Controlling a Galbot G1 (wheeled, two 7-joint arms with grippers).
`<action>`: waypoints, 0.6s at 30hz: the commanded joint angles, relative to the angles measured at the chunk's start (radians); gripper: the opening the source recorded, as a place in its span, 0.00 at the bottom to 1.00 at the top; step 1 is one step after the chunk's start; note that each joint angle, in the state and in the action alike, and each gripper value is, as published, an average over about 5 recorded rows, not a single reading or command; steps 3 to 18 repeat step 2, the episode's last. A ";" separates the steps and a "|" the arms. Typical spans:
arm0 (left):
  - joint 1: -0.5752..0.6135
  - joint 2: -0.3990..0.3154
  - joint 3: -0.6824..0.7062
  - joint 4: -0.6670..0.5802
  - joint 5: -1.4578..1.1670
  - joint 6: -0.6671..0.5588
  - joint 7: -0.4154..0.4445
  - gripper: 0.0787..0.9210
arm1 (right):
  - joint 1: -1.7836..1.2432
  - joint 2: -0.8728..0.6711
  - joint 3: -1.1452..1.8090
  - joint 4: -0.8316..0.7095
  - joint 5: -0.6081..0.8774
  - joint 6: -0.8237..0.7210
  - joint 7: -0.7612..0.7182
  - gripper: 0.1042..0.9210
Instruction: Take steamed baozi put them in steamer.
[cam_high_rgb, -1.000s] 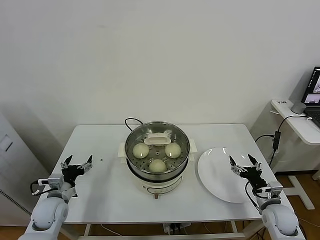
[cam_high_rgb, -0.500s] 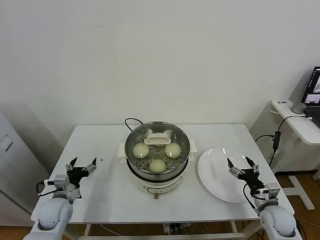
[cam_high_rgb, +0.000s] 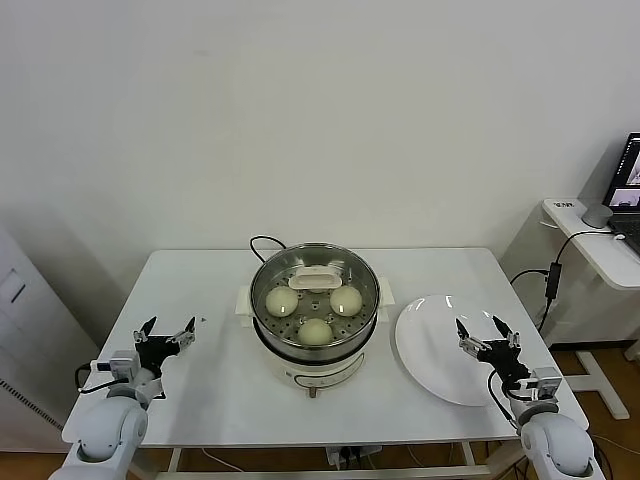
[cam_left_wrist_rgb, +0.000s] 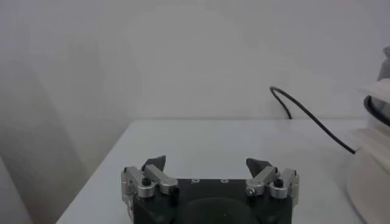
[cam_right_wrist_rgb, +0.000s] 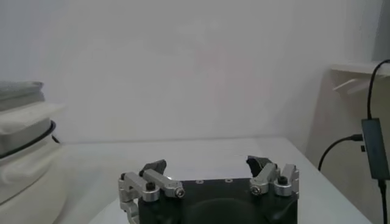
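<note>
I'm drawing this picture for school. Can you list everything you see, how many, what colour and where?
Baozi: three showing, cream-white, inside the steamer.
Steamer: one, shiny steel on a cream base, table centre.
Lid handle: one, white, at the steamer's back, over the tray.
Plate: one, white, bare, right of the steamer.
Cord: one, black, behind the steamer.
Table: one, white.
Side desk: one, white, far right, with a laptop.
Left gripper: open, above the table's left edge.
Right gripper: open, over the plate's right rim.

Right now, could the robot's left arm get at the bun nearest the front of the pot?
No. The left gripper is open and empty, but the steamer has its clear lid on, and the front baozi lies covered, with bare table between.
</note>
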 joint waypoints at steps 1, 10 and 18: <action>0.007 -0.001 0.002 -0.014 0.001 0.005 -0.001 0.88 | -0.002 0.006 0.002 0.003 -0.008 -0.001 0.000 0.88; 0.008 -0.001 0.002 -0.015 0.001 0.005 -0.001 0.88 | -0.003 0.007 0.002 0.003 -0.008 -0.001 -0.001 0.88; 0.008 -0.001 0.002 -0.015 0.001 0.005 -0.001 0.88 | -0.003 0.007 0.002 0.003 -0.008 -0.001 -0.001 0.88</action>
